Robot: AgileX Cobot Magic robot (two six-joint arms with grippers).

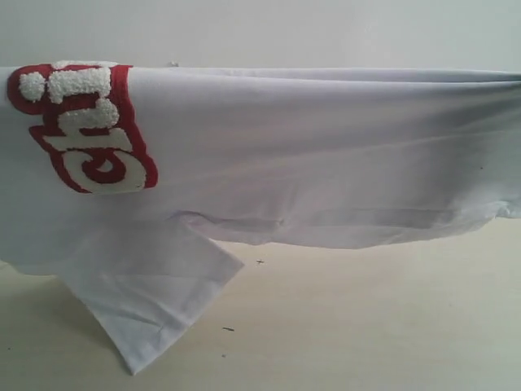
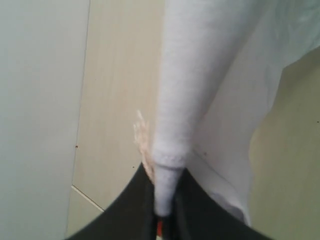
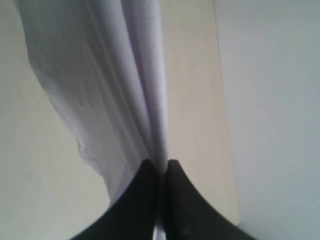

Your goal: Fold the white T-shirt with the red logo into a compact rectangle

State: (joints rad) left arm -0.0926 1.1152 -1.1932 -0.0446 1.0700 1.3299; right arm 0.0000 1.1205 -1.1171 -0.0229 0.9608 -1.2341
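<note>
Black fingers (image 2: 125, 215) of my left gripper (image 2: 162, 220), item one: clenched on a rolled, bunched edge of the white T-shirt (image 2: 185, 75). The cloth runs straight out from the fingertips as a thick tube and widens beyond into a loose sheet. A sliver of red-orange shows in the pinch itself; what it belongs to I cannot tell.

Item two: my right gripper (image 3: 161, 200), likewise clamped on the shirt. A thin gathered fold enters between its fingers and fans away in long pleats.

Item three: the garment as a whole, held off the counter (image 1: 366, 318) between the two grippers, top edge stretched level, body hanging like a curtain. The red logo (image 1: 81, 130) with fuzzy white letters sits toward my left gripper's end, turned sideways, only partly in view. One short sleeve (image 1: 146, 293) dangles below the hem on that same side; whether its corner touches the counter I cannot tell.

Item four: surroundings. Pale wooden counter lies under both grippers, with a pale grey surface (image 2: 40, 100) past its edge. A frayed tan tuft (image 2: 142, 142) sits just beside the cloth near my left gripper. Small dark specks (image 1: 228, 329) mark the counter beneath the shirt.
</note>
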